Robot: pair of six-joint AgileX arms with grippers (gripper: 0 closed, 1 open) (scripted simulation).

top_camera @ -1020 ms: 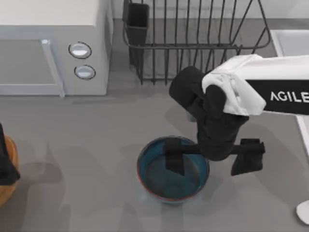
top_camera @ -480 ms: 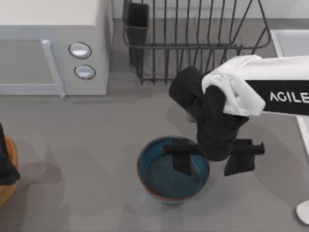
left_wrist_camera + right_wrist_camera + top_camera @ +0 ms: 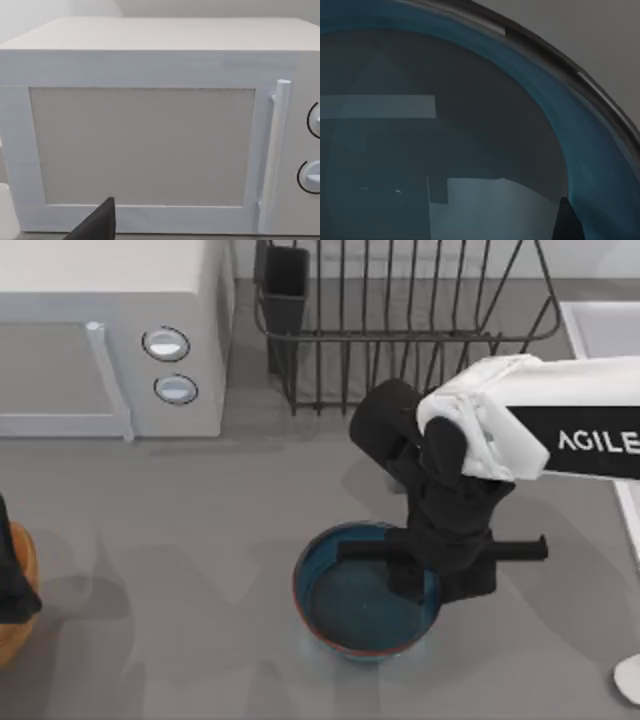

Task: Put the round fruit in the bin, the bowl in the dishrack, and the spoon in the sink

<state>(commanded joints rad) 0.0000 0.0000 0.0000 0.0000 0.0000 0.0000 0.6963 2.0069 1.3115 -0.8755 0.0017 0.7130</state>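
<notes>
Our right gripper is clamped on the right side of the blue bowl, one finger inside the rim and the other outside it, at the middle front of the grey table. The bowl holds nothing but shadow (the right wrist view looks straight down its glazed inner wall). Behind it, at the far edge, stands the black wire dishrack, its bars bare and its utensil cup at the left corner. The white microwave with two round knobs sits to the rack's left, its door seen close in the left wrist view. A corner of the pale sink meets the right edge, and the white end of the spoon lies near the front right corner. Part of the orange-brown bin shows at the left edge, where our left arm is parked; we cannot tell how its fingers stand. The right arm's dark band reads "AGILE", cut by the frame. Open tabletop lies between bowl and bin.
</notes>
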